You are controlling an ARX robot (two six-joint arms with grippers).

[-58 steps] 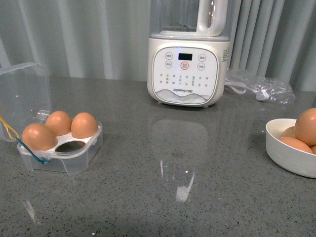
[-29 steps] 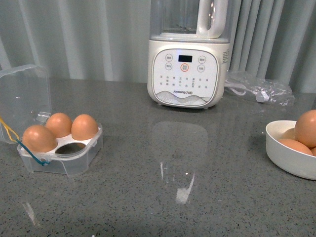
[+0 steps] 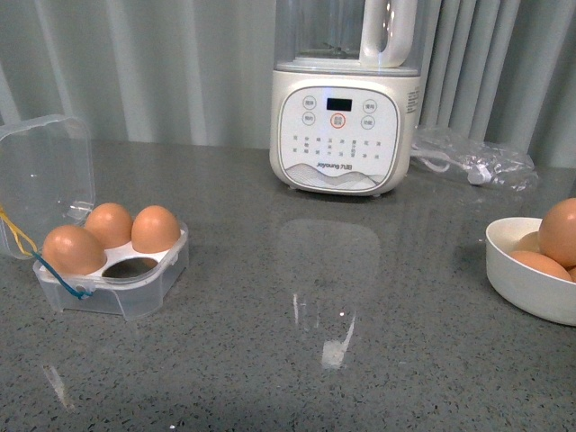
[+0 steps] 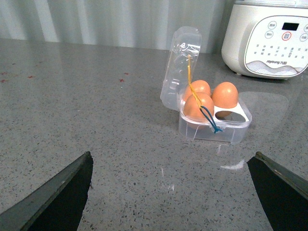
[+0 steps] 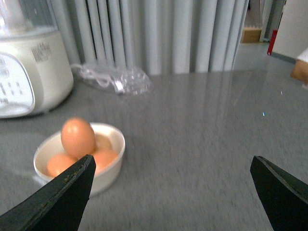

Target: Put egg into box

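A kitchen, judging by speckled stone counter and white blender

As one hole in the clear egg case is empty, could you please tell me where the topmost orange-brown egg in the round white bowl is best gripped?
Probably across its widest middle, coming down from above. The topmost orange-brown egg stands upright on the other eggs, above the rim of the round white bowl, so its sides are free; rim and neighbours block lower approaches.
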